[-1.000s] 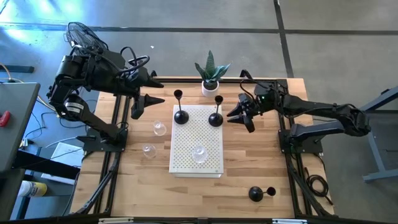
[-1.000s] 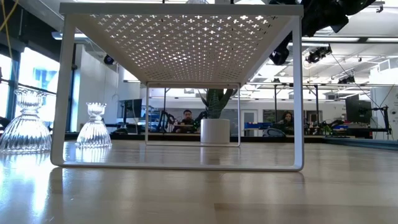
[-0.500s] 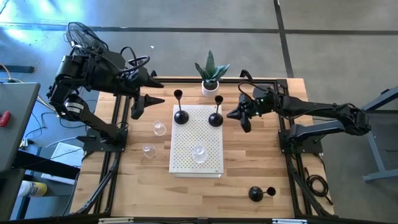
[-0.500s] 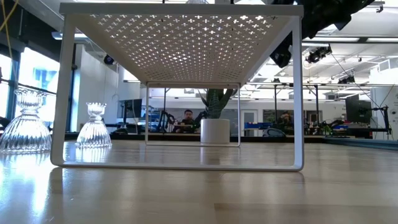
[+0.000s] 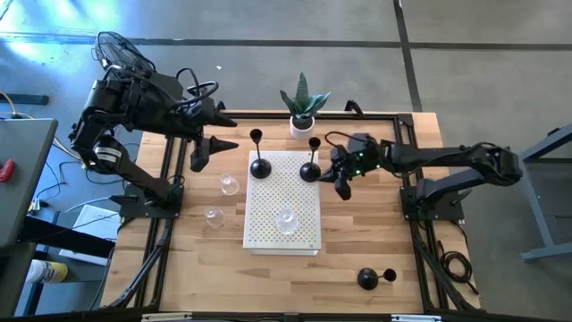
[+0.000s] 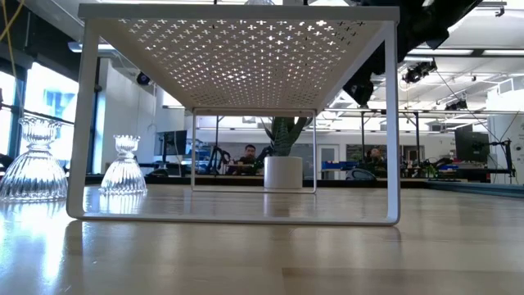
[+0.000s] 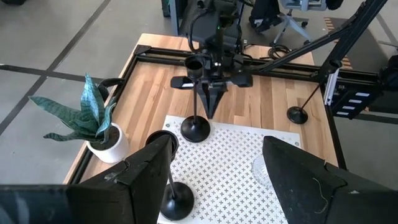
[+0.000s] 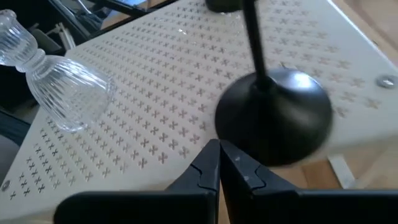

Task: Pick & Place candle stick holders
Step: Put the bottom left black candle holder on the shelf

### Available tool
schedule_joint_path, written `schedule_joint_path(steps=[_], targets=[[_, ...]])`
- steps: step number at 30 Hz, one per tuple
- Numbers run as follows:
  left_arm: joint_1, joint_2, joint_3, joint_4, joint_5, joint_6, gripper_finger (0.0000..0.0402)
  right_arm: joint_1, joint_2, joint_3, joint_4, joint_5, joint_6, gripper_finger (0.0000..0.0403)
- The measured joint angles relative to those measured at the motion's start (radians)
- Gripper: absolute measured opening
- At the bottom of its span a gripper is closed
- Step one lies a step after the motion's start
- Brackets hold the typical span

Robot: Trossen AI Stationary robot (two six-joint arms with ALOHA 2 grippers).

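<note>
The right gripper is held beside a black candle stick holder on the white perforated stand, near the table's far edge; its fingers are pressed together, gripping nothing, seemingly to nudge it. The left gripper waits with fingers spread.

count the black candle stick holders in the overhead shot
3: two upright on the white perforated stand, the left black holder and the right black holder by the right gripper; the third black holder lies tipped at the table's near right.
</note>
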Motion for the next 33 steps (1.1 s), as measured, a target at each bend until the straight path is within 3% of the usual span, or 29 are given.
schedule_joint_path(steps=[10,16,33], targets=[[0.0,0.02,0.0,-0.002,-0.001,0.0,0.025,0.009,0.039,0.0,0.04,-0.022,0.013,0.0],[0.0,0.024,-0.001,-0.007,-0.001,0.0,0.025,0.006,0.003,0.0,-0.024,-0.017,0.009,0.0],[0.0,0.023,-0.001,-0.007,-0.001,-0.001,0.025,0.0,-0.04,0.0,-0.001,0.148,0.022,0.0]])
